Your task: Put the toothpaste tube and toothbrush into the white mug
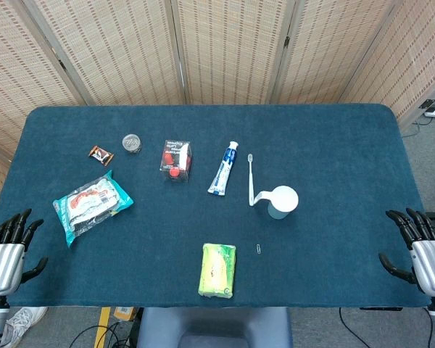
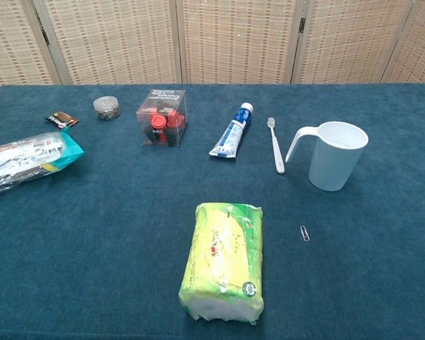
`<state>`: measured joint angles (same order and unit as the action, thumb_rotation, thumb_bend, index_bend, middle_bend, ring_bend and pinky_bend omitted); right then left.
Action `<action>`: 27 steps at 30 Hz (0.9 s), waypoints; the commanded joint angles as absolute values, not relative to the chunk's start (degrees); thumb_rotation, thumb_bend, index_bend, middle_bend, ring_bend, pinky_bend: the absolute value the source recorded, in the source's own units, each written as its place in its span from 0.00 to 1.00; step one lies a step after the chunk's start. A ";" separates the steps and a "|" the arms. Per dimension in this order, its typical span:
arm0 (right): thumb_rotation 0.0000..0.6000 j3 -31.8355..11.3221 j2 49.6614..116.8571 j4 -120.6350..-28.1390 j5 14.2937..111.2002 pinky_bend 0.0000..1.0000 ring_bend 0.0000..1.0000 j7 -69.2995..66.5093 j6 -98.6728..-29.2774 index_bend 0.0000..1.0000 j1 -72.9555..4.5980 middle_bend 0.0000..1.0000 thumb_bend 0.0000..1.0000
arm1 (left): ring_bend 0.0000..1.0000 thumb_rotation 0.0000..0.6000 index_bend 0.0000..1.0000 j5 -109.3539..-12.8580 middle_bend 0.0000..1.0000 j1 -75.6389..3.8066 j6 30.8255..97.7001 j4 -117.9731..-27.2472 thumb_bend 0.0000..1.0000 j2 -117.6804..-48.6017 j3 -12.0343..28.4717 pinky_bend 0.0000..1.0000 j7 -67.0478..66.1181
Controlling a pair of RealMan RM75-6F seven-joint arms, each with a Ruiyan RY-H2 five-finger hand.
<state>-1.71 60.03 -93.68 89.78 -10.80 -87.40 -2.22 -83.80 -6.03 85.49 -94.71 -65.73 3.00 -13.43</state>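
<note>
A blue-and-white toothpaste tube (image 1: 223,168) (image 2: 231,132) lies flat near the table's middle, cap pointing away. Just right of it lies a white toothbrush (image 1: 250,177) (image 2: 275,144), head at the far end. The white mug (image 1: 281,201) (image 2: 334,154) stands upright right of the brush, its handle turned toward the brush. My left hand (image 1: 9,249) hangs at the table's front left edge and my right hand (image 1: 419,250) at the front right edge. Both show fingers apart and hold nothing, far from the objects. The chest view shows neither hand.
A green tissue pack (image 1: 218,270) (image 2: 223,259) lies at the front centre, a paper clip (image 1: 258,249) (image 2: 304,233) beside it. A clear box of red items (image 1: 176,161) (image 2: 161,117), a small tin (image 1: 132,143), a brown sachet (image 1: 99,154) and a teal snack bag (image 1: 92,204) lie to the left.
</note>
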 commanded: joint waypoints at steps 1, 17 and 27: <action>1.00 -1.72 60.13 -93.53 89.78 0.00 0.00 -10.86 -87.23 0.12 -2.32 0.14 0.21 | 0.04 1.00 0.19 -83.54 0.05 -5.98 85.37 -94.86 0.31 -65.66 3.02 0.13 -13.75; 1.00 -3.85 61.67 -92.51 87.66 0.00 0.00 -11.65 -82.52 0.09 -5.90 0.15 0.21 | 0.04 1.00 0.19 -83.29 0.05 -5.47 85.73 -95.22 0.31 -65.85 2.93 0.13 -13.70; 1.00 -7.52 66.55 -92.54 80.15 0.00 0.00 -11.38 -67.83 0.00 -15.02 0.13 0.12 | 0.04 1.00 0.19 -83.92 0.05 -5.01 86.25 -95.19 0.31 -65.63 2.59 0.13 -12.75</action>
